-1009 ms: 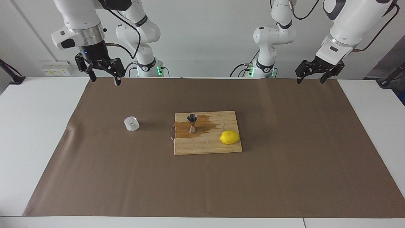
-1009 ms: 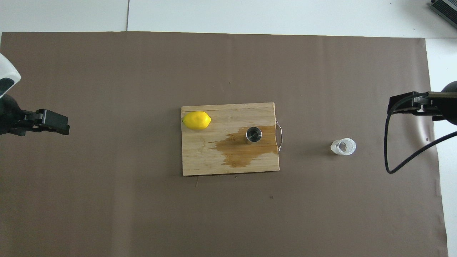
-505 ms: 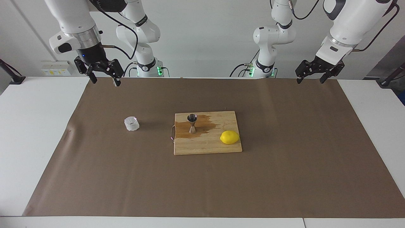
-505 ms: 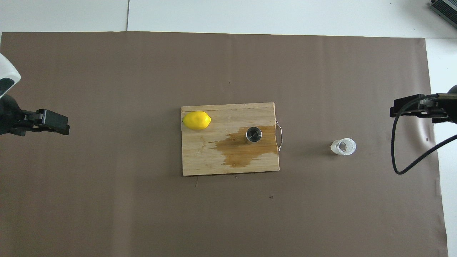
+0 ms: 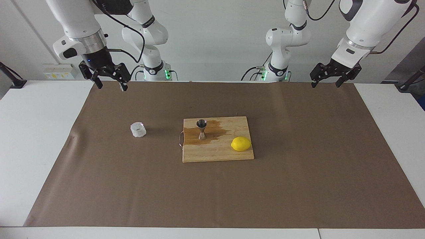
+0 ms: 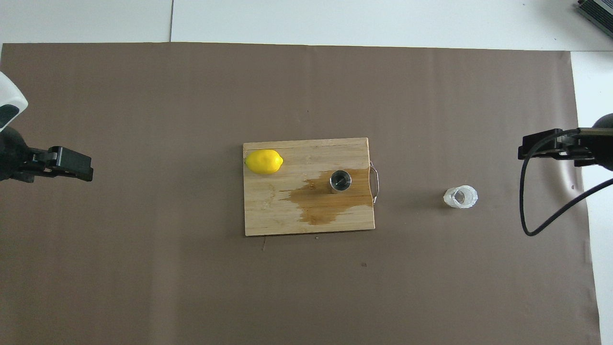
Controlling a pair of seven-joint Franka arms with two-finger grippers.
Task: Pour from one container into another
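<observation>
At the upper left of the facing view the right gripper (image 5: 110,82) hangs spread and empty over the mat's edge by the robots, and the left gripper (image 5: 326,80), at the upper right, waits likewise spread and empty. Left of centre, the small, squat, clear textured glass cup (image 5: 138,129) stands upright on the brown paper mat (image 5: 298,172), apart from the shiny steel hourglass jigger (image 5: 201,128), which stands on the wooden cutting board (image 5: 215,154) at centre amid a brown wet stain (image 5: 217,131), a yellow lemon (image 5: 241,144) beside it. With both hands clear and both vessels set down, the stain suggests the pour is already done with some spilled, though I cannot tell what either vessel holds.
</observation>
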